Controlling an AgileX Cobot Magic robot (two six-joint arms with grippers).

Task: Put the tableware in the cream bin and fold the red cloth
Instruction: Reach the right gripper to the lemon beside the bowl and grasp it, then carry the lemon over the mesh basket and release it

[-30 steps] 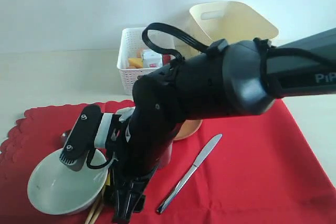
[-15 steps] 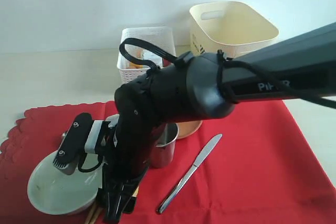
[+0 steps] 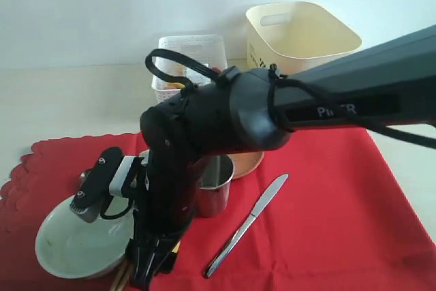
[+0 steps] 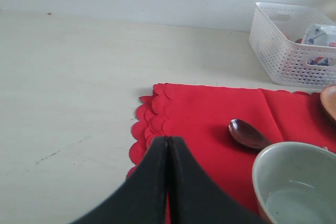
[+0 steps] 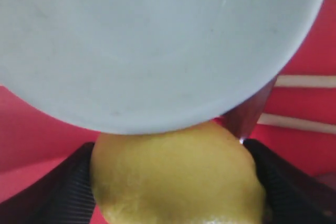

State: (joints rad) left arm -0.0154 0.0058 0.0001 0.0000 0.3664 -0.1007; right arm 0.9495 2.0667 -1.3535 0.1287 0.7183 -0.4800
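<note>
The right gripper pointed down at the near-left part of the red cloth, just beside the pale green-white bowl, and its arm reached across from the right side of the exterior view. In the right wrist view its two dark fingers stood wide apart with a lemon between them. The fruit filled the whole gap and each finger seemed to lie against its skin, but whether they pressed it I could not tell. The lemon was close by the rim of the bowl, with red cloth around it. The left gripper was closed completely, its two black jaws meeting in a thin line, and it held nothing. It hung over the scalloped edge of the cloth. Near it the dark wooden spoon lay on the cloth beside the bowl. The steel cup stood upright on the cloth, partly hidden by the arm, and the round brown plate was just behind it. The silver knife lay slanted to the right of the cup, apart from it. The ends of the wooden chopsticks showed between bowl and gripper. The cream bin stood on the table behind the cloth, with the white lattice basket just beside it — all this tableware lay well apart from the bin.
</note>
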